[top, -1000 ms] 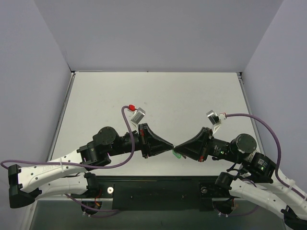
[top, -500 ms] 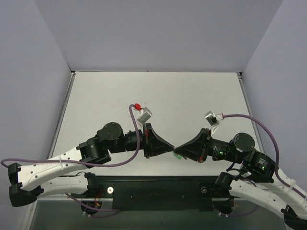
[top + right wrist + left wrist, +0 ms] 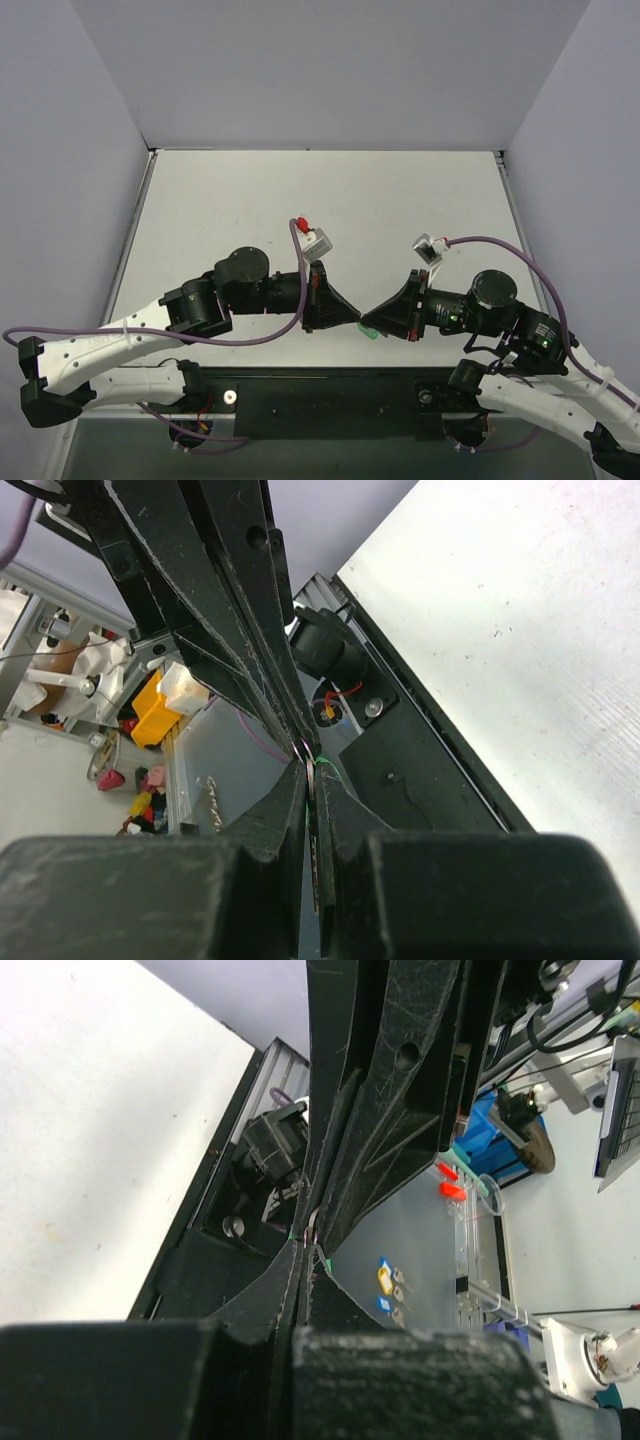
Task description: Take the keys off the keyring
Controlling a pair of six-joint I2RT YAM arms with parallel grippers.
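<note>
Separation not done, by the look of it: green keyring tag hangs at the meeting point, off the surface, near its front edge. Key too small to make out.

Left tool and right tool both clenched, tip to tip. Which piece each pinches: cannot tell.

Arms high, forearms angled inward, tools pointing at each other.
</note>
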